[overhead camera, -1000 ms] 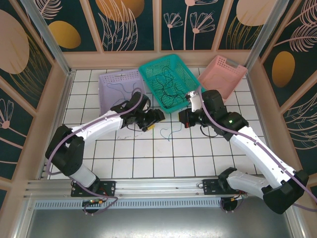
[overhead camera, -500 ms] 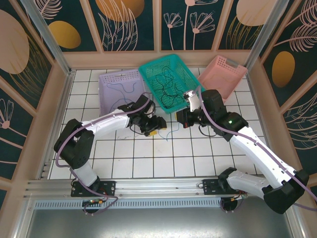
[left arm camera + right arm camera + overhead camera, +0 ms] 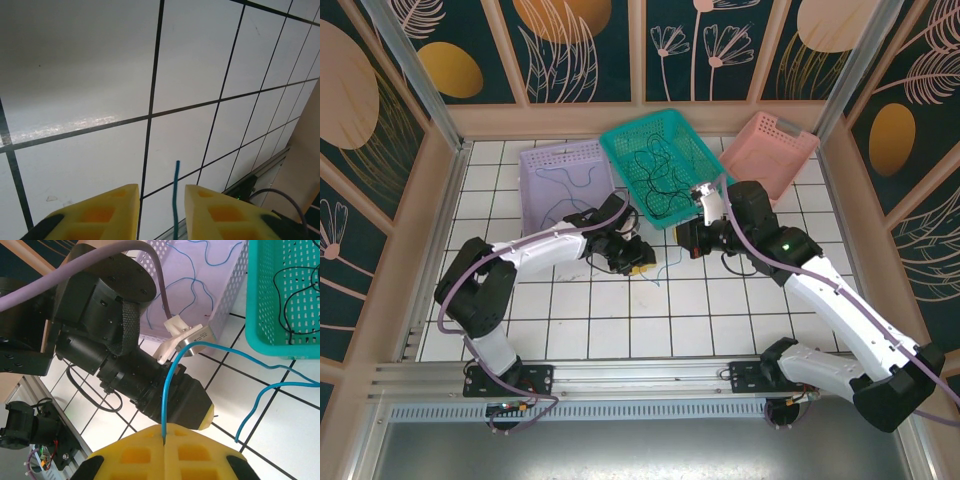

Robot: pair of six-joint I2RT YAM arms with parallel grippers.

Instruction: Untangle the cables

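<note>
Obs.: your right hand (image 3: pixel 164 440) is closed on the blue cable (image 3: pixel 166 390), with the strand pinched between the yellow pads. From that pinch the cable rises, arcs across in front of the left hand (image 3: pixel 161 195) and trails off onto the white tiled bench (image 3: pixel 90 75).

In the left wrist view the left hand's pads (image 3: pixel 107 207) stand apart. A short end of the blue cable stands in the gap, nearer the right-side pad. I cannot tell whether it touches that pad. It is not clamped.

From above, both hands sit close together near the middle of the bench, just in front of the green basket (image 3: pixel 620 170). The black cables (image 3: pixel 658 170) lie loose inside that basket, apart from the blue one.

Judgement: the step in hand is taking a second hold on the blue cable, so you can draw it out between the two hands.

How to do it well:
- Centre the strand in the gap before you close. It is thin and floppy and could slip out past the pad tips.
- Close fully, since a thin wire needs the pads to meet.
- Hold the right hand fixed while the left closes.
- Afterwards, pull the hands apart slowly and low over the bench. Watch for any loop tightening rather than opening.

Risk: the free end may flick out of the gap.
</note>
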